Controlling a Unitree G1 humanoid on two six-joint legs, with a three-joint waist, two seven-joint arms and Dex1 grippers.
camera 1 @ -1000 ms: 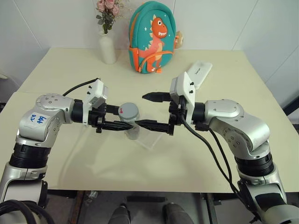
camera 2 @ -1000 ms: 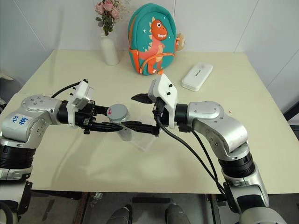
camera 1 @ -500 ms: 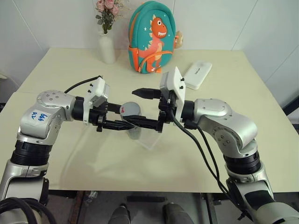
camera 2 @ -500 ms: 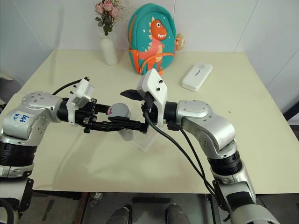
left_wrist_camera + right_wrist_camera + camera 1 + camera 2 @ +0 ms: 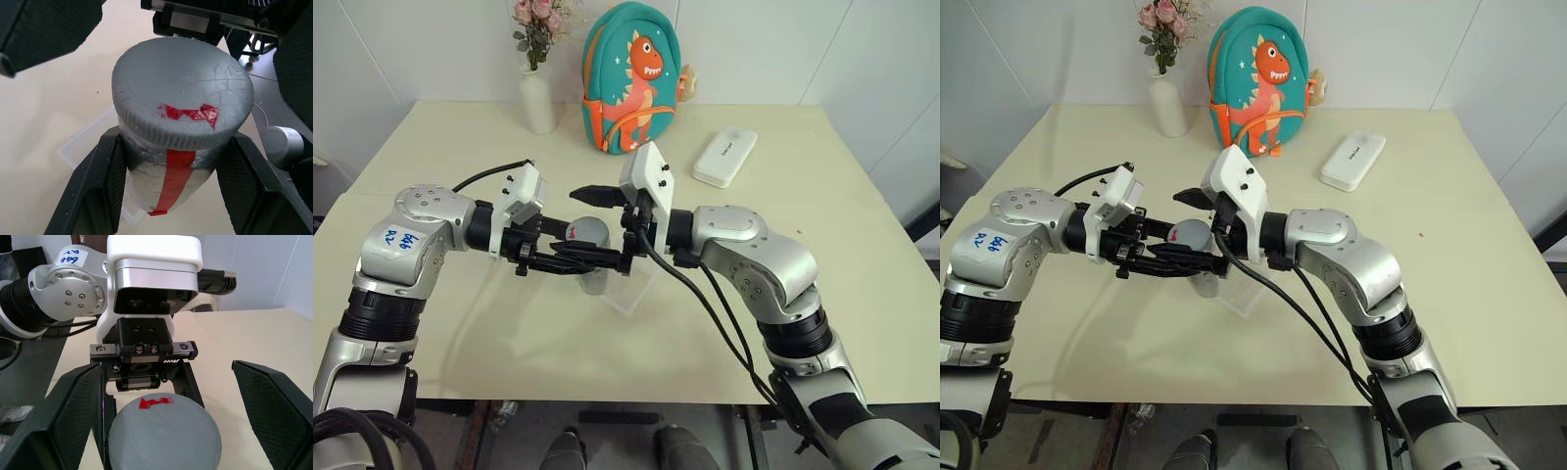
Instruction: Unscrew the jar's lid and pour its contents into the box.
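Note:
My left gripper (image 5: 579, 251) is shut on the jar (image 5: 164, 183), a silvery cylinder with a red stripe, and holds it upright just above the table. The grey lid (image 5: 183, 93) with a red mark sits on the jar's top. My right gripper (image 5: 572, 227) reaches in from the right and is open. One of its fingers (image 5: 73, 416) stands on each side of the lid (image 5: 164, 435), and neither touches it. The clear box (image 5: 631, 291) lies on the table under and just right of the jar. The contents are hidden inside the jar.
At the table's back stand a white vase with flowers (image 5: 537, 98) and a teal dinosaur backpack (image 5: 631, 83). A white oblong case (image 5: 724, 157) lies at the back right. The table's front edge (image 5: 607, 397) runs close below both arms.
My right gripper has moved left toward the jar, and its open fingers now straddle the lid. The left gripper and the jar have stayed in place.

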